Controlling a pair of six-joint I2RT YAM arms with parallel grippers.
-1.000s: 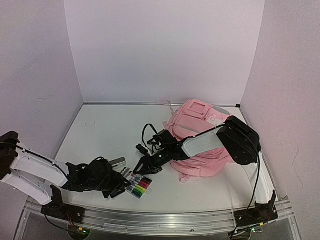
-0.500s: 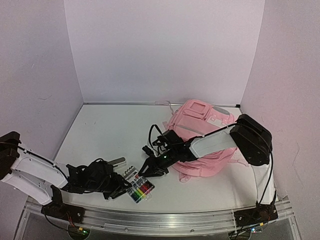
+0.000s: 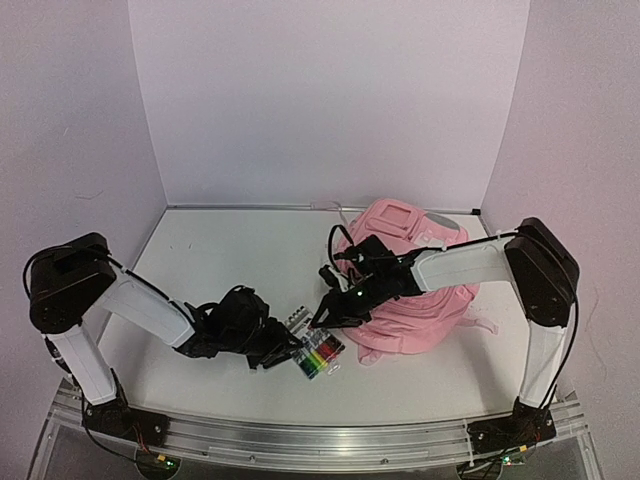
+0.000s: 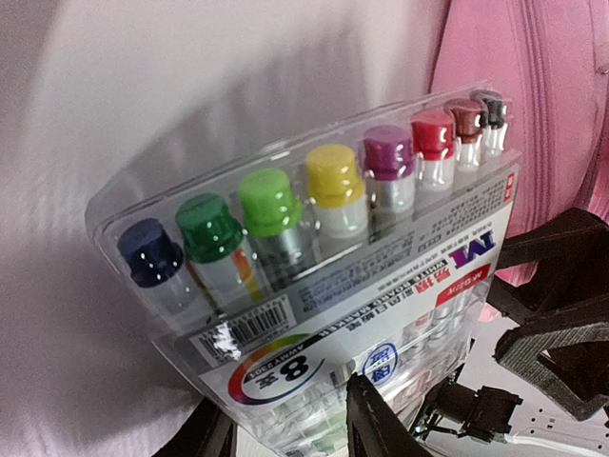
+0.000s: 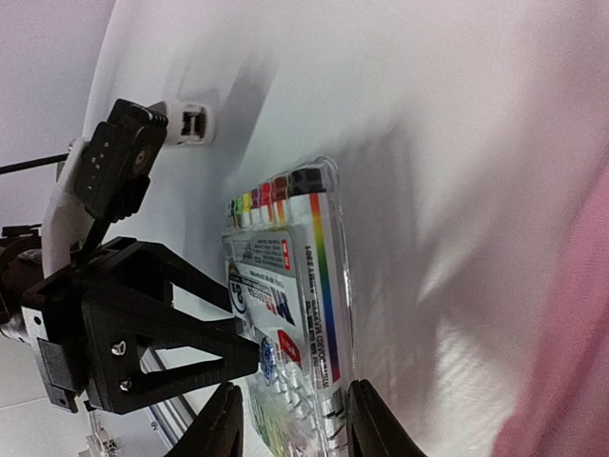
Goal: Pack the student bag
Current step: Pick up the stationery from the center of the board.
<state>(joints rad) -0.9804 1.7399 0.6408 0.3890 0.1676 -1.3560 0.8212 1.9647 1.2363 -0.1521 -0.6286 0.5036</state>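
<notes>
**Inspector:** Left side first. Pose?

**Unit:** My left arm has its elbow raised at the far left, and the forearm slopes down to the right over the table. My left gripper pinches one end of the marker pack and holds it tilted.

**Inspector:** And the right?

**Unit:** My right arm reaches left across the student bag, which lies at the back right of the table. My right gripper brackets the pack's other end. I cannot tell whether it presses.

**Inspector:** Changes over the last second?

**Unit:** My left elbow has come up from low at the left edge. The pack and both grippers have shifted right, nearer the bag.

**Inspector:** Markings?

**Unit:** A barcode, a large "8" in a rainbow ring, and "WHITE BOARD MARKER" on a pale label. There are eight caps, running from dark blue to black.
</notes>
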